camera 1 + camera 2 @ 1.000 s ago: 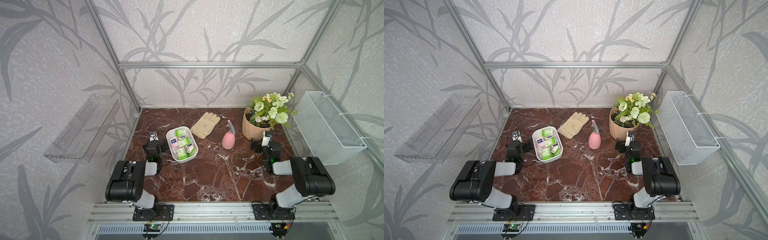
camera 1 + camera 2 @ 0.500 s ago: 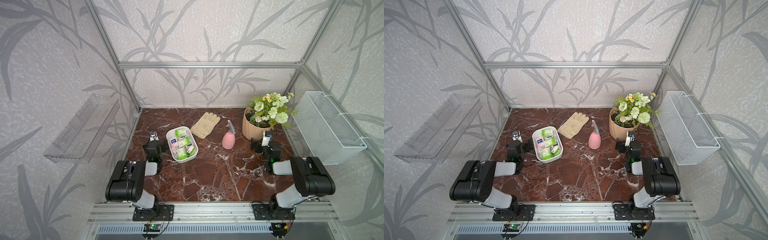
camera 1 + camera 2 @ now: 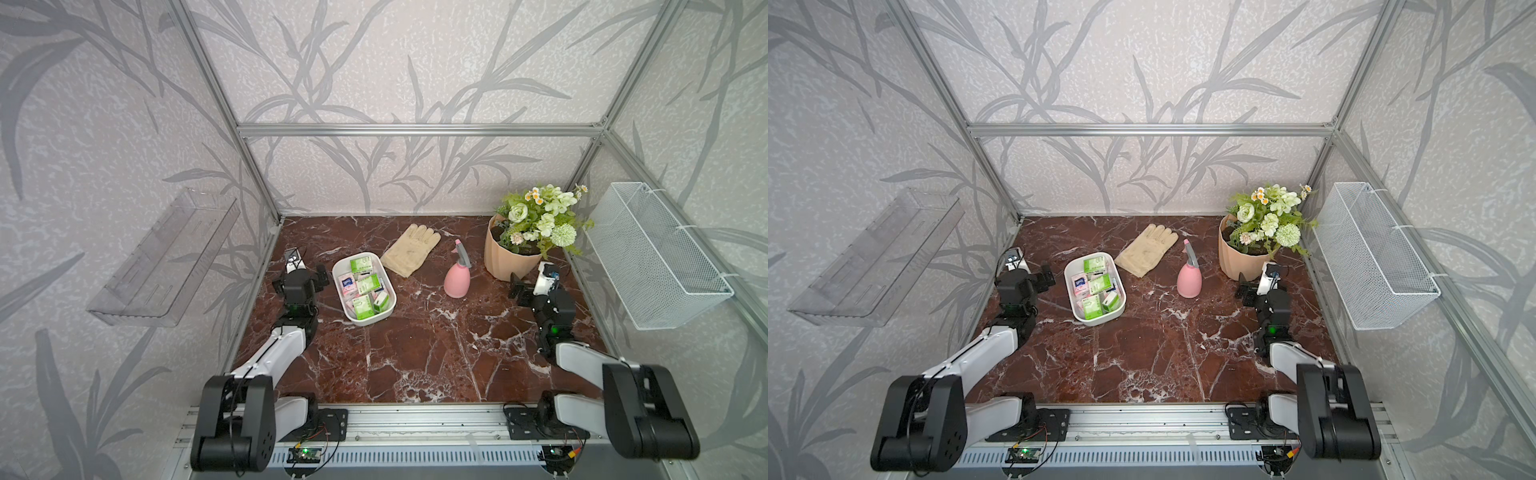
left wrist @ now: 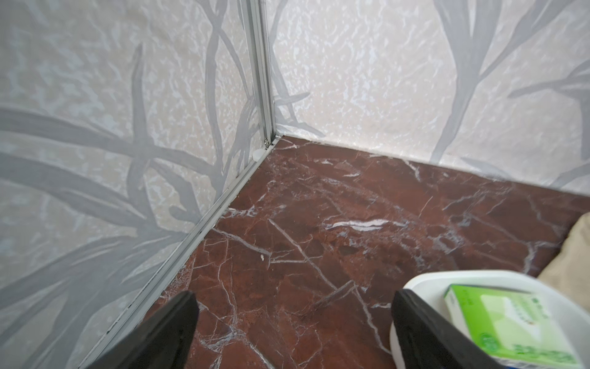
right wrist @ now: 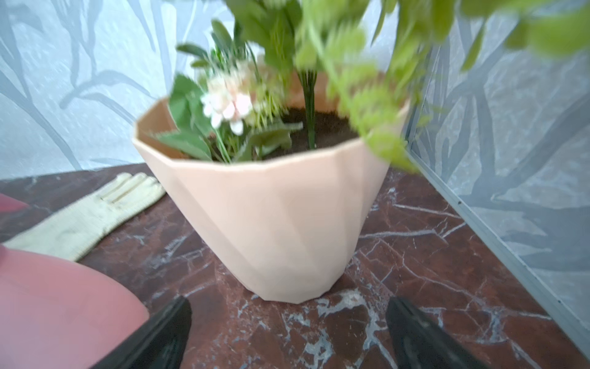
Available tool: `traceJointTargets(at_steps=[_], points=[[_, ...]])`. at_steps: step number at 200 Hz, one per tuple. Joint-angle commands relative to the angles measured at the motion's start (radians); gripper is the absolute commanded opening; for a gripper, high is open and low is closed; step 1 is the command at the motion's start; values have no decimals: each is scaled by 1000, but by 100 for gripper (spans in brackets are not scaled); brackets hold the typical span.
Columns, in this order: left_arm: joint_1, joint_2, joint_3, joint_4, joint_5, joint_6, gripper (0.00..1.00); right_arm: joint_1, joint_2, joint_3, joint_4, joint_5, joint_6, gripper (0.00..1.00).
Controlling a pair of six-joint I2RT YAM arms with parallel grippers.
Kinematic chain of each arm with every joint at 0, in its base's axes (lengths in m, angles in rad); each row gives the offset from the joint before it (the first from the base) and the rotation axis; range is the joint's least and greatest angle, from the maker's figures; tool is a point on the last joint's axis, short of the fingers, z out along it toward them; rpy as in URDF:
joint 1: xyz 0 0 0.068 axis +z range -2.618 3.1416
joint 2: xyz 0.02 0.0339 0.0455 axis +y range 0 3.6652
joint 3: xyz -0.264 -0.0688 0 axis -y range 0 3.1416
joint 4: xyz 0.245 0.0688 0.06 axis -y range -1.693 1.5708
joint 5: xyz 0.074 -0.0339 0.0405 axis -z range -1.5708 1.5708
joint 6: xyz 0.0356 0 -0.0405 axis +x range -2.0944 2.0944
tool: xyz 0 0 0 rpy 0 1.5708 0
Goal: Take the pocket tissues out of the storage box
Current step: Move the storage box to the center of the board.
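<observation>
The white storage box [image 3: 365, 322] [image 3: 1097, 322] lies on the marble floor at mid-left in both top views. It holds several pocket tissues, green-and-white packs [image 3: 360, 264] [image 3: 1099, 284] and pale pink ones [image 3: 345, 286] [image 3: 1079, 285]. My left gripper [image 3: 306, 269] [image 3: 1030, 269] stands open just left of the box, raised well above the floor. In the left wrist view the gripper [image 4: 293, 297] is empty, with the box rim [image 4: 424, 281] and a green pack [image 4: 510, 322] beside one finger. My right gripper [image 3: 531, 282] [image 3: 1256, 283] [image 5: 287, 303] is open and empty in front of the flower pot.
A cream glove [image 3: 411, 254] [image 5: 89, 211] lies behind the box. A pink spray bottle [image 3: 457, 278] [image 5: 57, 303] stands mid-floor, beside a peach flower pot [image 3: 507, 257] [image 5: 281, 223]. A white wire basket [image 3: 652, 257] hangs on the right wall, a clear shelf [image 3: 166, 257] on the left.
</observation>
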Motion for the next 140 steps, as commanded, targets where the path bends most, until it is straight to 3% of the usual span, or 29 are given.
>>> traceJointTargets(at_steps=[1, 28, 58, 90, 140], points=[[-2, -69, 93, -329, -18, -146, 100, 23, -148, 64, -355, -16, 107, 99], [1, -78, 206, -566, 62, -284, 100, 99, -283, 157, -651, 4, 128, 99], [6, -24, 294, -690, 181, -330, 100, 186, -314, 297, -933, 9, 167, 99], [42, 88, 396, -798, 310, -342, 100, 345, -265, 426, -1104, 52, 219, 99], [100, 297, 527, -910, 515, -296, 97, 619, -82, 610, -1212, 116, 248, 99]])
